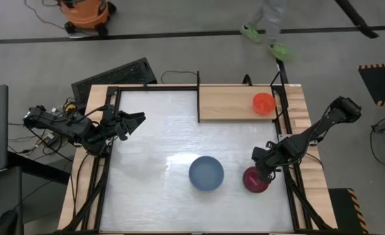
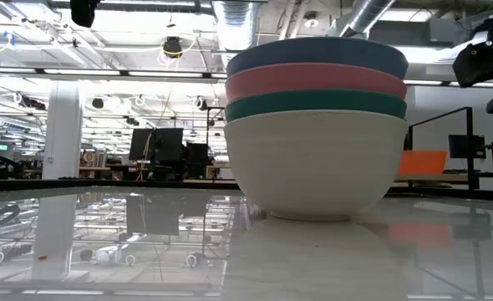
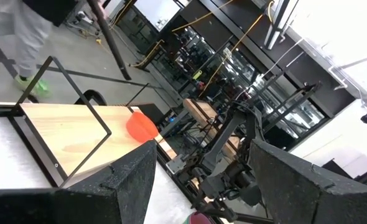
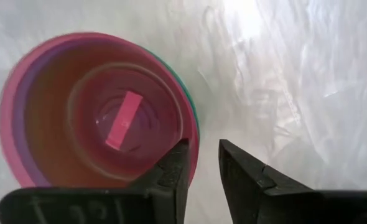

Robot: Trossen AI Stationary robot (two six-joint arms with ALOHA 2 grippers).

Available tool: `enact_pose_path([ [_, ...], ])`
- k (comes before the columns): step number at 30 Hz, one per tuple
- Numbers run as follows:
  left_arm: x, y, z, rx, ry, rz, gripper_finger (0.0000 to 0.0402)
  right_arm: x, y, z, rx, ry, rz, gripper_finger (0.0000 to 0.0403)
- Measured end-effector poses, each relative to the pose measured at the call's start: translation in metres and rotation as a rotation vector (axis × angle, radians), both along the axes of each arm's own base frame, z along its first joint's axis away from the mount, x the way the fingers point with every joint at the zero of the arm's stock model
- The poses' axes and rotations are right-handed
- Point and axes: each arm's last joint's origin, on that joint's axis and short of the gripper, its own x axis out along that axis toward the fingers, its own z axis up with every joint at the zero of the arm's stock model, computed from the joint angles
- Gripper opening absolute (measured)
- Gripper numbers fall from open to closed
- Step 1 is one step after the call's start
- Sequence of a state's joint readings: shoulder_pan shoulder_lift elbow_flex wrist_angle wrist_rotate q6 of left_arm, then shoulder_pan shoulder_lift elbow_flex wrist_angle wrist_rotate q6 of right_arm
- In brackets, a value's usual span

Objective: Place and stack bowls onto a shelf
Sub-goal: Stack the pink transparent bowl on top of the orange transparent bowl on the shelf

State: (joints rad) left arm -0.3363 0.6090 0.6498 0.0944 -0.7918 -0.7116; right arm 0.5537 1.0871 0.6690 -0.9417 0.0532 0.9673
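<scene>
While the right gripper straddles the rim of the maroon bowl near the table's right edge, jaws narrowly apart and not yet pinching it, nested bowls beneath may lift together. The shelf holds a red bowl at the far edge. The left gripper waits open, empty.

My right arm reached in from the table's right edge, elbow raised, its wrist bent down over the near right part of the table. Its right gripper pointed downward, fingers parted by a narrow gap. My left arm waited at the table's left edge, its left gripper spread wide, pointing inward.
</scene>
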Motion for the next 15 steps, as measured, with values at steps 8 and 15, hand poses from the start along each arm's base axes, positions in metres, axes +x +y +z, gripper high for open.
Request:
enact_pose_path([
  [8,0.0000,0.0000,-0.0002,0.001,0.002,0.000,0.0245,-0.0010,-0.0004,-0.0034,0.003,0.005,0.001,0.0091],
  [15,0.0000,0.0000,-0.0007,0.003,0.008,0.000,0.0245,-0.0012,0.0001,-0.0033,0.020,0.014,0.002,0.0017],
])
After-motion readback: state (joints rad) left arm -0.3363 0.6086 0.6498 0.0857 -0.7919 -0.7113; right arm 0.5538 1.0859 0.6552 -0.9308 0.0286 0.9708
